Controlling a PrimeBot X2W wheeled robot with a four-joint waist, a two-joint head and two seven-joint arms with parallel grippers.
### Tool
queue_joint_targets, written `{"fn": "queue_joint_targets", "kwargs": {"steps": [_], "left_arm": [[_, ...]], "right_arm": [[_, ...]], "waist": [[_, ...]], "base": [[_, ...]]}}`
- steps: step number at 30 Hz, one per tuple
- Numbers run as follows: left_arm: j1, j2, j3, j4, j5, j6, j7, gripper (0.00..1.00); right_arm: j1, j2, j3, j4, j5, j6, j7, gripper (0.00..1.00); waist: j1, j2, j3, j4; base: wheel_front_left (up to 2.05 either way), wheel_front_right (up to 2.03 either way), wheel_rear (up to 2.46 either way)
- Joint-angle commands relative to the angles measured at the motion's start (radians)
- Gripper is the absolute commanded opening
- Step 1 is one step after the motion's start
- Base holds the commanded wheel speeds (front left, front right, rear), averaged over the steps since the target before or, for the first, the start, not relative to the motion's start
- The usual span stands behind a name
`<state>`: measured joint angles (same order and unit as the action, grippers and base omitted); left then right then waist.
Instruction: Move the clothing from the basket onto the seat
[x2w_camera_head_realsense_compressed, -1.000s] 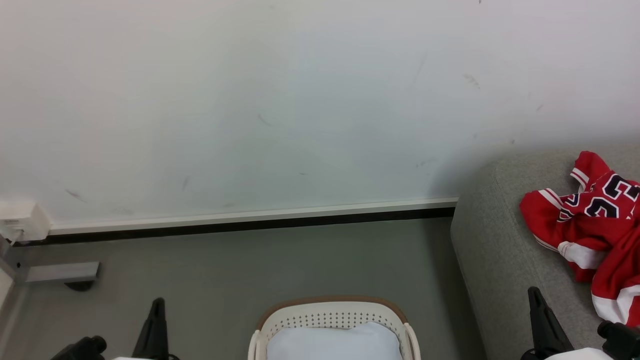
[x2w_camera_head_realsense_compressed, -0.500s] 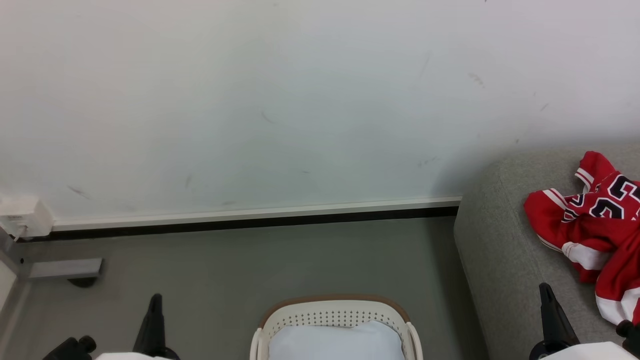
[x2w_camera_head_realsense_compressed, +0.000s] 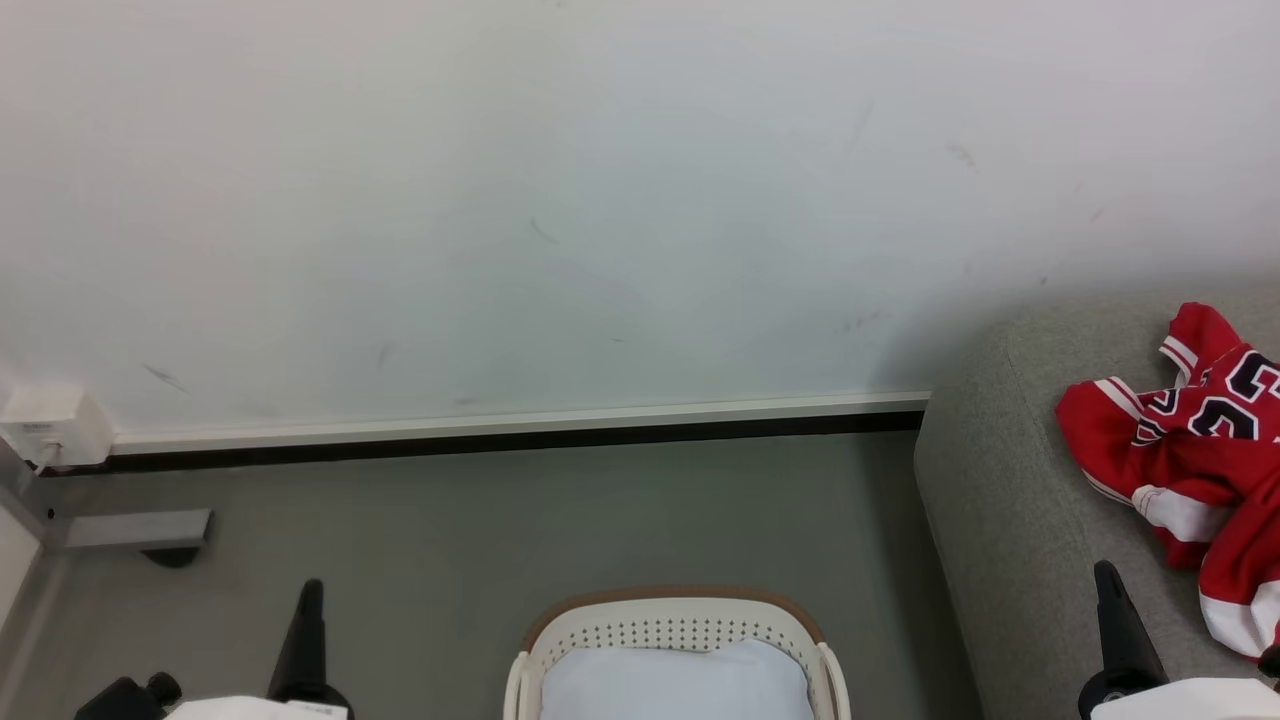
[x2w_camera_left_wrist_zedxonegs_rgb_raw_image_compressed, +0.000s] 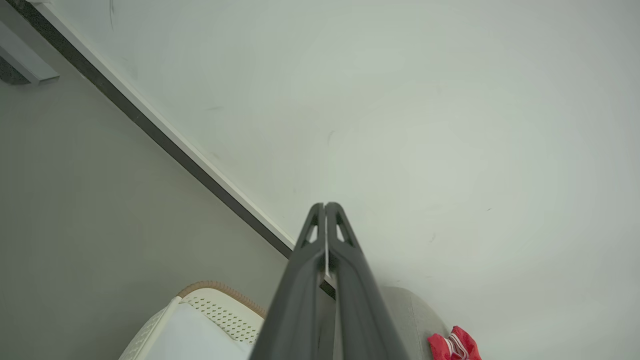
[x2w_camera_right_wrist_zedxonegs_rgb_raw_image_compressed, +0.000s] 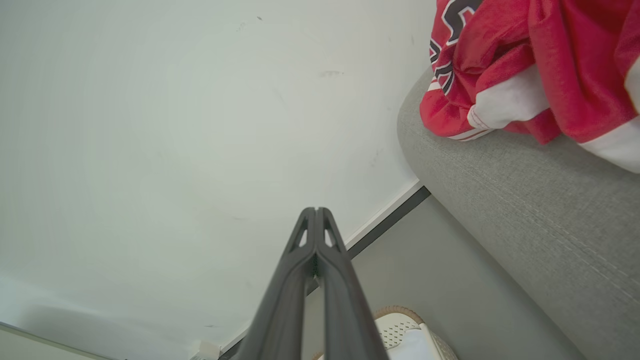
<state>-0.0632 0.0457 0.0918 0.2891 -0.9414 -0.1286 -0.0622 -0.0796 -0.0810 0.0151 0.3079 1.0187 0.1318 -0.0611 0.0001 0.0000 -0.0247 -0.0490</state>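
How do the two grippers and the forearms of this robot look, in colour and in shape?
The left gripper has two long dark grey fingers that taper to a narrow tip, each with a triangular cut-out near the end. The right gripper looks the same. White forearm covers sit behind them; a black round knob is beside the left one.

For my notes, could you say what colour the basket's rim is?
Brown; the basket shows best in head view.
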Motion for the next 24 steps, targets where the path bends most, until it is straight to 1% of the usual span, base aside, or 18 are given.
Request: {"fn": "queue_joint_targets", "kwargs": {"steps": [1, 24], "left_arm": [[-0.025, 0.007, 0.005, -0.012, -0.030, -0.002, 0.007, 0.00], [-0.036, 0.007, 0.014, -0.026, -0.272, -0.002, 0.073, 0.00]], "right_arm": [[-0.024, 0.000, -0.010, -0.016, 0.030, -0.001, 0.007, 0.00], [-0.030, 0.011, -0.056, -0.036, 0.242, -0.001, 0.073, 0.00]], "waist": [[0.0000, 0.0000, 0.000, 0.001], [0.0000, 0.0000, 0.009, 0.016]], "base": [[0.00, 0.00, 0.00], [0.00, 0.00, 0.00]]}}
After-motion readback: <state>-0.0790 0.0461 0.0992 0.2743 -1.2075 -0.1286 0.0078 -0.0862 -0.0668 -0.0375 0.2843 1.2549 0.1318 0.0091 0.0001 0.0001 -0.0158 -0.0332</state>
